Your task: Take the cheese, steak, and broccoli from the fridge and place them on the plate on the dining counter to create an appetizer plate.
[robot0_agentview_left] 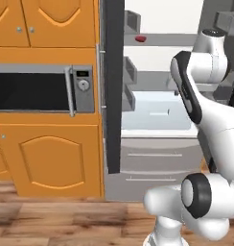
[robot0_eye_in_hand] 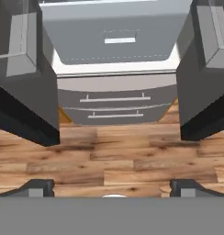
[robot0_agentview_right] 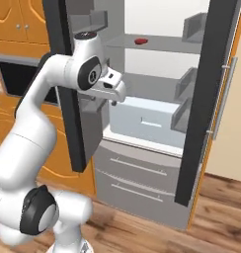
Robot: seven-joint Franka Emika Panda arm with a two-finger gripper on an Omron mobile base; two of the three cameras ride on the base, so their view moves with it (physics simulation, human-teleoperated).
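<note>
The fridge (robot0_agentview_left: 157,62) stands open with both dark doors swung out, showing its white inside. On an upper grey shelf lies the steak (robot0_agentview_left: 140,38), a small red lump (robot0_agentview_right: 140,41). My gripper (robot0_agentview_right: 113,97) hangs in front of the fridge at the height of the pale drawer (robot0_agentview_right: 147,118), pointing down and well below the steak. In the hand view its fingertips (robot0_eye_in_hand: 38,187) stand far apart, open, with nothing between them, and my gripper (robot0_eye_in_hand: 113,190) looks down at the floor and the drawer (robot0_eye_in_hand: 116,39). The cheese, broccoli, plate and dining counter are out of view.
The open doors (robot0_eye_in_hand: 22,92) flank the hand on both sides, with grey bins (robot0_agentview_right: 184,111) on their inner faces. Grey freezer drawers (robot0_eye_in_hand: 116,98) sit below the pale drawer. A microwave (robot0_agentview_left: 42,91) in orange cabinets (robot0_agentview_left: 52,158) stands to the left. The floor (robot0_eye_in_hand: 114,156) is wood.
</note>
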